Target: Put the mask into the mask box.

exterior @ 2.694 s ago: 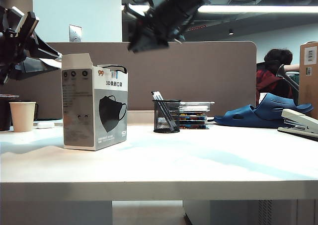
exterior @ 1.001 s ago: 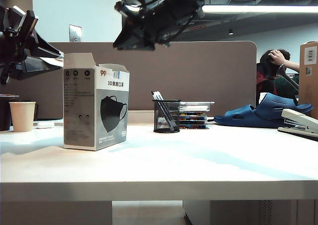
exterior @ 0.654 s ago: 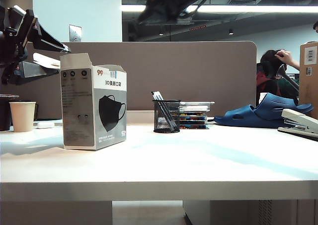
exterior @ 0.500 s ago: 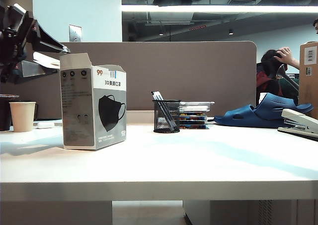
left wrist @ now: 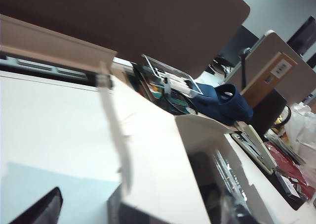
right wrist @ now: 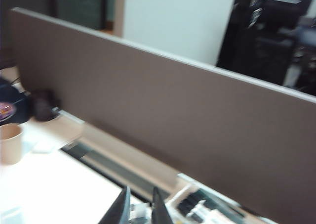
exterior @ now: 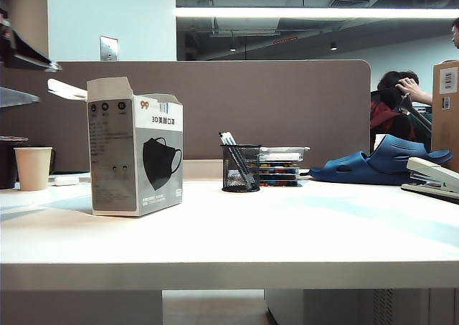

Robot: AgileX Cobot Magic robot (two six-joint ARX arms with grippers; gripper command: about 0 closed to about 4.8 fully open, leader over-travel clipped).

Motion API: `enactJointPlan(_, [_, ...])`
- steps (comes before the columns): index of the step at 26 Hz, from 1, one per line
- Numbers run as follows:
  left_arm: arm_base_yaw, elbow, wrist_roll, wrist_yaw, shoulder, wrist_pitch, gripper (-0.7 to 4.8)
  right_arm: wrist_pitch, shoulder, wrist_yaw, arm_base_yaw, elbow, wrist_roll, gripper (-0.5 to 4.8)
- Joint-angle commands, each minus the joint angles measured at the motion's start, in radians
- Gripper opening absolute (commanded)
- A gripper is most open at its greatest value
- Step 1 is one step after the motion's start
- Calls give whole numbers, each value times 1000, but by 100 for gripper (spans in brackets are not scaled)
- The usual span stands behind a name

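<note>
White and grey cardboard, the mask box [exterior: 135, 156] is seen standing upright on the table [exterior: 287, 232] with its top flaps open; one such box is counted. No loose mask can be made out in any view: a dark shape is glimpsed inside the box's open top in the left wrist view, but whether that is the mask cannot be told. If it is, the task is judged all but done, with only the arms' retreat left.

The left gripper [exterior: 18, 74] is seen at the exterior view's far left edge, its fingers spread apart with nothing between them; the box lies just beside it, slightly below. The right gripper [right wrist: 139, 209] is absent from the exterior view; in its own wrist view two finger tips are seen close together, nearly closed on nothing, well apart from the box.

One paper cup [exterior: 33, 167], one mesh pen holder [exterior: 240, 167], two blue slippers [exterior: 384, 160] and one stapler [exterior: 434, 178] are counted.
</note>
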Motion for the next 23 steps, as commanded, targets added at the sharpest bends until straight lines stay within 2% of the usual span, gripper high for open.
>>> enactJointPlan(1, [44, 3, 3, 26, -23, 6, 409, -27, -44, 4, -37, 3, -2, 51])
enactJointPlan(3, [89, 3, 3, 25, -55, 11, 408, -82, -78, 5, -77, 3, -2, -8])
enactJointPlan(4, [119, 3, 0, 24, -84, 30, 403, -111, -95, 5, -97, 3, -2, -9])
enactJointPlan(7, [134, 3, -3, 24, -145, 52, 369, -150, -122, 5, -140, 3, -2, -9])
enactJointPlan(8, [132, 3, -33, 24, -185, 75, 283, -172, -135, 5, -166, 3, -1, -9])
enactJointPlan(9, [131, 3, -68, 28, -208, 97, 222, -188, -144, 5, -180, 3, 0, -9])
enactJointPlan(10, [124, 3, -148, 61, -233, 159, 130, -217, -158, 10, -197, 3, 0, -9])
enactJointPlan(11, [112, 3, -204, 85, -245, 217, 77, -230, -164, 21, -206, 3, 1, -9])
enactJointPlan(13, [89, 3, -311, 111, -260, 332, 15, -265, -179, 60, -228, 3, 4, -9])
enactJointPlan(15, [68, 3, -401, 116, -274, 437, -7, -302, -195, 87, -239, 2, 5, -9])
enactJointPlan(17, [43, 3, -473, 114, -295, 542, -6, -335, -211, 99, -239, 2, 8, -9])
enactJointPlan(20, [3, 3, -499, 98, -336, 641, -6, -373, -232, 103, -239, 2, 8, -9])
enactJointPlan(23, [-63, 3, -499, 99, -392, 648, -6, -394, -257, 129, -238, 1, 9, -9])
